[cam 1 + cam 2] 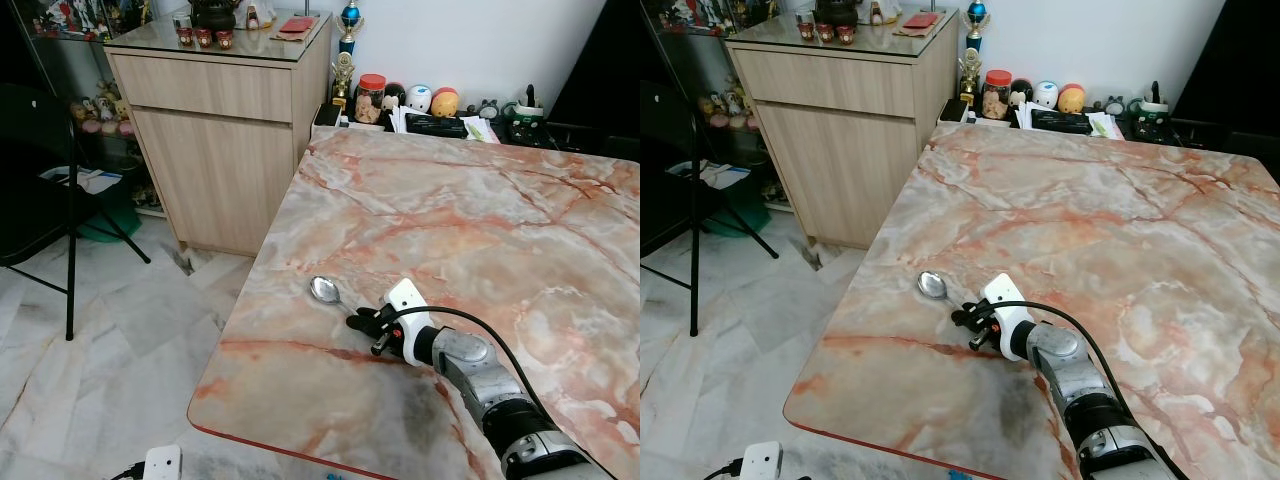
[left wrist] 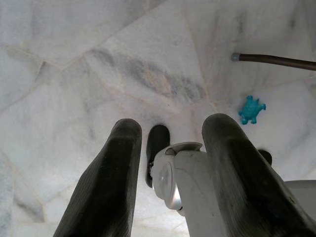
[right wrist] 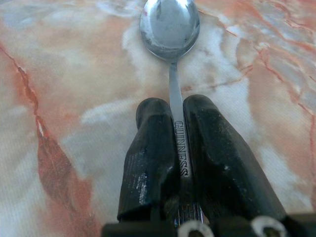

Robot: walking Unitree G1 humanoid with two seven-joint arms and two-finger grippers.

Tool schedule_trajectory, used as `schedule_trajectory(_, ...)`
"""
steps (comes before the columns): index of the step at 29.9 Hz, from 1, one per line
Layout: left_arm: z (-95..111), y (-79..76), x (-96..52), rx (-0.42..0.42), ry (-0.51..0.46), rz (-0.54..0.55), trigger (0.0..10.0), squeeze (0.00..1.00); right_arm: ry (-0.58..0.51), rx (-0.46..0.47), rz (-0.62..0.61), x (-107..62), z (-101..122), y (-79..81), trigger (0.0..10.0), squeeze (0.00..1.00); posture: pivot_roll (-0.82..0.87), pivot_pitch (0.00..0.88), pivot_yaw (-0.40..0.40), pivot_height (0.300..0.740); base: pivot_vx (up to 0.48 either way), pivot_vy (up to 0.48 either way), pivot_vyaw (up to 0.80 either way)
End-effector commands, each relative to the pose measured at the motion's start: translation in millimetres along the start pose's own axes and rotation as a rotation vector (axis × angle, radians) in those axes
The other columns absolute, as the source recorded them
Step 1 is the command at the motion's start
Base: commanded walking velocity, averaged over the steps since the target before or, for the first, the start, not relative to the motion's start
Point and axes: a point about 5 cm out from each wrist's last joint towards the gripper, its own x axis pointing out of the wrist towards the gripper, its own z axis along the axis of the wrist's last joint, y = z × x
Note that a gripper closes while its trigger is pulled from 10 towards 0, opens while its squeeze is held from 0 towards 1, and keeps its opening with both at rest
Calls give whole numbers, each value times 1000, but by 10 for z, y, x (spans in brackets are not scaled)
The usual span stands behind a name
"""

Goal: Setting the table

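- Marble table (image 1: 480, 230): pink-orange veined top, rounded corner nearest the robot.
- Wooden cabinet (image 1: 215, 150): beside the table's far left corner; small red jars (image 1: 203, 37) on its glass top.
- Right gripper (image 3: 174, 129): fingers clamped on the spoon handle, low over the table near its left edge.
- Left gripper (image 2: 170, 163): fingers parted, holding nothing, above the floor tiles.
- Spoon (image 3: 170, 29): shiny steel, bowl upward, lying on the marble, "GUINNESS" stamped on the handle.

Pink-veined marble table (image 1: 480, 230) fills the centre to 4 o'clock. Light wood cabinet (image 1: 215, 150) with glass top at 11 o'clock, small jars (image 1: 203, 38) and a red box (image 1: 297, 25) on it. White wall (image 1: 470, 40) at 12, trophies (image 1: 346, 45) and clutter along the table's far edge. Grey-white marble tile floor (image 1: 110, 340) at 8, black folding chair (image 1: 40, 190) at 9 o'clock, white power strip (image 1: 160, 464) at 7
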Motion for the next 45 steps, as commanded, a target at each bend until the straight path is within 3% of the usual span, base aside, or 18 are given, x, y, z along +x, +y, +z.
schedule_trajectory(1,-27,25,-6,5,18,6,10000,0,39,9,-19,-18,-74,-18,0,0,98,12,-31,740,0,0,0)
schedule_trajectory(6,-32,23,-6,7,21,7,10000,0,-18,23,-84,-25,9,-77,0,0,97,13,-32,740,0,0,0)
schedule_trajectory(7,-40,17,-7,7,23,7,10000,0,-47,27,-125,-32,54,-111,1961,0,96,14,-32,740,0,0,0)
schedule_trajectory(8,-58,5,-10,7,28,8,10000,0,-102,40,-198,-53,135,-172,8039,0,97,13,-34,740,0,0,0)
schedule_trajectory(9,-62,2,-10,8,29,8,10000,0,-114,44,-215,-60,152,-186,8039,0,97,13,-34,740,0,0,0)
schedule_trajectory(10,-70,-5,-11,7,31,8,10000,0,-155,62,-256,-85,202,-220,10000,0,97,13,-33,740,0,0,0)
schedule_trajectory(16,-107,-27,-18,20,42,5,10000,0,-371,78,-464,-298,453,-285,10000,0,80,13,-26,740,0,0,0)
schedule_trajectory(21,-102,19,-23,21,40,9,10000,0,-477,-26,-583,-399,617,-195,10000,0,74,13,-25,740,0,0,0)
schedule_trajectory(22,-89,83,-29,22,38,16,10000,0,-537,-62,-637,-445,676,-117,10000,0,71,9,-31,740,0,0,0)
schedule_trajectory(24,-83,109,-31,23,37,19,10000,0,-565,-49,-654,-462,688,-94,10000,0,71,7,-31,740,0,0,0)
schedule_trajectory(26,-48,221,-42,23,28,30,10000,0,-661,10,-815,-643,663,-87,10000,0,71,4,-35,740,0,0,0)
schedule_trajectory(32,-42,306,-57,39,33,38,10000,0,-679,22,-925,-831,544,-32,10000,0,71,0,-35,740,0,0,0)
schedule_trajectory(35,-46,304,-57,48,36,35,10000,0,-657,-13,-953,-900,478,20,10000,0,67,0,-31,740,0,0,0)
schedule_trajectory(39,-20,75,-10,75,27,10,10000,0,-655,10,-968,-908,464,37,10000,0,65,0,-30,740,0,0,0)
schedule_trajectory(45,3,11,4,79,16,-2,10000,0,-676,14,-966,-888,530,50,10000,0,69,0,-35,740,0,0,0)
